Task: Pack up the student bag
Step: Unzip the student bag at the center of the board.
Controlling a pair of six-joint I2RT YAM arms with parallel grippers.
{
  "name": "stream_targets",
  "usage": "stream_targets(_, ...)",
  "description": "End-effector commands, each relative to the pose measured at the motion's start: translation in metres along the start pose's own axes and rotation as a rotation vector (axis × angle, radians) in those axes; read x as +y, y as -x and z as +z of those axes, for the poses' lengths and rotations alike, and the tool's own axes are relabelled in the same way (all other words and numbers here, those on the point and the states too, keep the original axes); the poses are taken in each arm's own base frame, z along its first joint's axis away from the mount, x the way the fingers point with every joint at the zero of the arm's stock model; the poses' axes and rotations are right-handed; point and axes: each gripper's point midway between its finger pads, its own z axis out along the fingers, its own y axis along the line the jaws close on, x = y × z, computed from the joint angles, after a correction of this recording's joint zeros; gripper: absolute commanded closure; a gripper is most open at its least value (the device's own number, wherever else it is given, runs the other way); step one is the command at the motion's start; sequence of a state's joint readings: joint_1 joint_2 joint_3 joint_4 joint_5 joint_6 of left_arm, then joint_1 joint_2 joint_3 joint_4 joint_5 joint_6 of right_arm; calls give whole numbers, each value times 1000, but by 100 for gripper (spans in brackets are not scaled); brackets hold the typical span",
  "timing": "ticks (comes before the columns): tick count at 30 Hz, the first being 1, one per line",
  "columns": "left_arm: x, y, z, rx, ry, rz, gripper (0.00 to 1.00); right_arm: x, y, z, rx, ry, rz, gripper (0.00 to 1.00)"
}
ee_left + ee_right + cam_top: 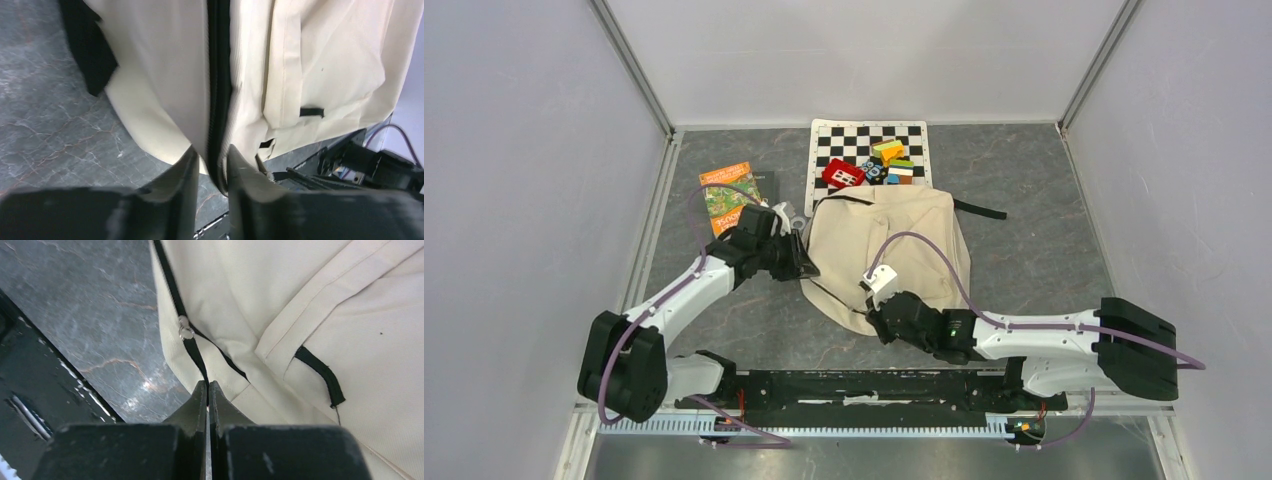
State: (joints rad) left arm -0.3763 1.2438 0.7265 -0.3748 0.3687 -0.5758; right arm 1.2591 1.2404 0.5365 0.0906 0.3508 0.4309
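Observation:
The cream student bag (894,250) lies flat in the middle of the table, its black zipper closed. My left gripper (809,265) is at the bag's left edge, partly open around a fold of cream fabric with the black zipper seam (218,100) between its fingers (187,170). My right gripper (876,318) is at the bag's near edge, shut on the thin black zipper pull cord (192,347); the metal zipper slider (185,329) sits just beyond its fingertips (200,395). The bag's front pocket and a black loop (320,375) show in the right wrist view.
A checkered mat (869,150) lies behind the bag with a red toy (844,174) and coloured blocks (892,160). An orange book (729,195) lies at back left. A black strap (979,210) trails right of the bag. A black rail (874,385) runs along the near edge.

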Motion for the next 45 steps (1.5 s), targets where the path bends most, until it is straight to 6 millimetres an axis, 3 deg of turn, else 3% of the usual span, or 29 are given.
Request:
stream_targets(1,0,33,-8,-111,10,73,51,-16,-11,-3,63,-72,-60,100)
stream_targets(2,2,29,-8,-104,9,65,41,-14,-7,-1,59,-69,-64,100)
stream_targets(4,2,18,-9,-97,1,54,30,-10,-3,3,56,-67,-76,100)
stream_targets(7,1,-2,-11,-90,0,35,19,-3,11,11,26,-60,-71,100)
stream_targets(12,-7,-31,-11,-102,-23,-19,15,10,27,20,-7,-27,-58,100)
stream_targets(17,-14,-47,-4,-123,-40,-58,12,20,35,26,-20,-1,-51,100)
stream_targets(23,-2,-54,9,-131,9,-95,34,21,36,25,-26,2,-33,100)
stream_targets(31,-6,-54,18,-137,-14,-107,57,17,33,22,-27,-3,-27,100)
stream_targets(39,-4,-56,22,-137,-20,-106,98,-1,33,27,3,-68,-72,100)
stream_targets(45,0,-52,20,-149,10,-74,98,-26,18,30,93,-92,-92,100)
